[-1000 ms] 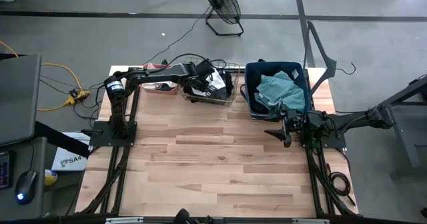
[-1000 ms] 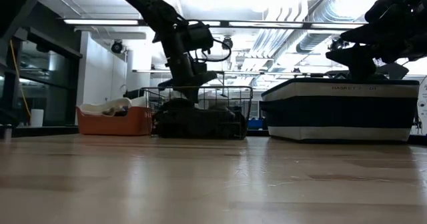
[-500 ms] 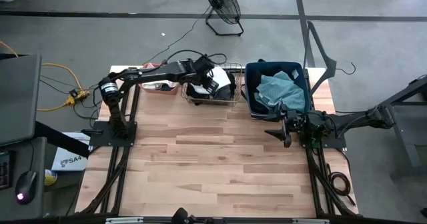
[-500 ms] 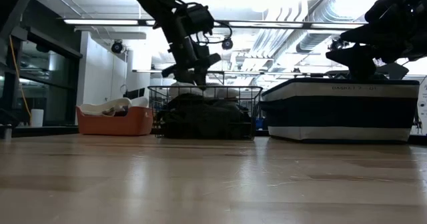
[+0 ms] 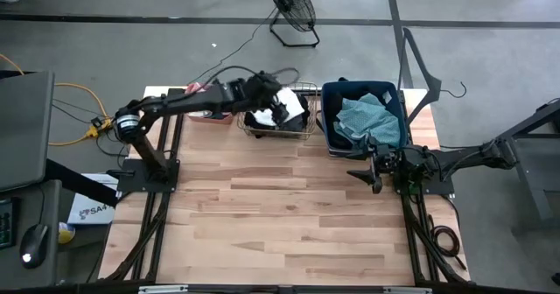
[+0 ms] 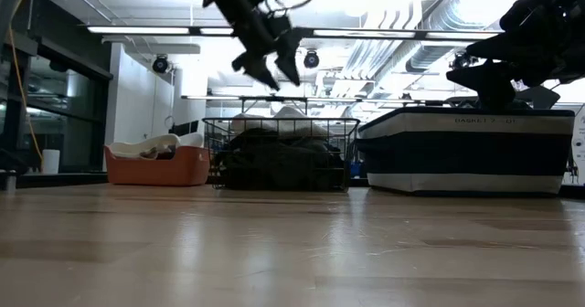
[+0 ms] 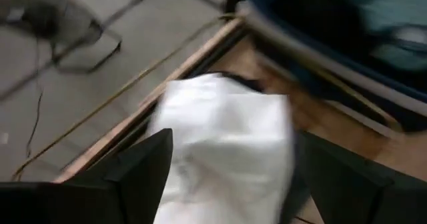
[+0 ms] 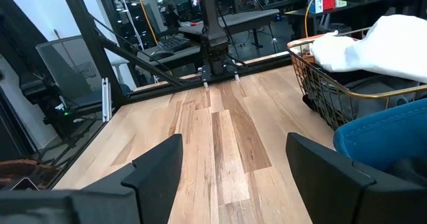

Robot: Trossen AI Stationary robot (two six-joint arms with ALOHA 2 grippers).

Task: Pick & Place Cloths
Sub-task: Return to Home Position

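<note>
Wooden table (image 5: 280,215). Right gripper (image 8: 233,141): parked at the right edge, fingers spread wide, empty. Far row: coral tub (image 6: 151,170) holding a white piece (image 6: 157,144); wire basket (image 6: 340,152) heaped with black and white cloths (image 6: 274,165); left gripper (image 6: 273,71) above it, fingers apart, empty; blue bin (image 6: 466,156) holding a teal cloth (image 5: 363,117), its white lettering (image 6: 478,121) too small to read.
</note>
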